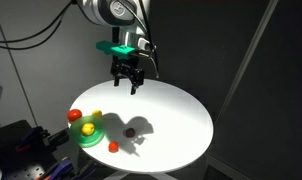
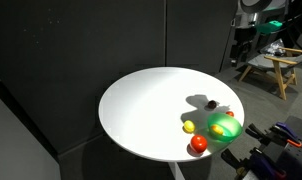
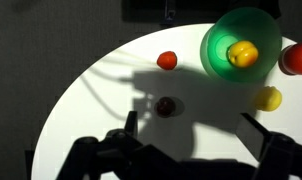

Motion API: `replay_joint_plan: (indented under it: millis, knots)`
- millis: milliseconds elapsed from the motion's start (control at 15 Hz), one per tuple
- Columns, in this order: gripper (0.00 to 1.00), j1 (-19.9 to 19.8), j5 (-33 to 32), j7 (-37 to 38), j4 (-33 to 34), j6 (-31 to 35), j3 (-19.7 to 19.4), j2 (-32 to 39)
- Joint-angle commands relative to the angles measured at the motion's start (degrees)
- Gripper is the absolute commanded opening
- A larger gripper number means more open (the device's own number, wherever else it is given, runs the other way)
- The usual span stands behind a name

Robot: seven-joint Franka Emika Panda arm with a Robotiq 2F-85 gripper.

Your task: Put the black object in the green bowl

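Black object (image 3: 165, 105) — small, dark, roundish lump on the white table (image 3: 81, 112) — gripper (image 1: 128, 86) jaws spread, holding nothing

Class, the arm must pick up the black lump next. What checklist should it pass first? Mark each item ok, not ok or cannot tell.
1. Gripper open: ok, fingers wide apart.
2. Gripper empty: ok.
3. Black lump clear of the small red ball: ok, apart.
4. Gripper down at the lump: not ok, it hangs above the table.
5. Green bowl has room: ok, one yellow ball inside.
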Motion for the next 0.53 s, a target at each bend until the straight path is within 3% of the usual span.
replay_joint_plan:
  millis: [0, 467]
  knots:
    - [1.0, -0.97, -3.68, 5.8, 0.74, 4.11, 1.69, 1.76]
    - [1.0, -0.74, -4.82, 11.75, 2.29, 9.36, 2.63, 6.62]
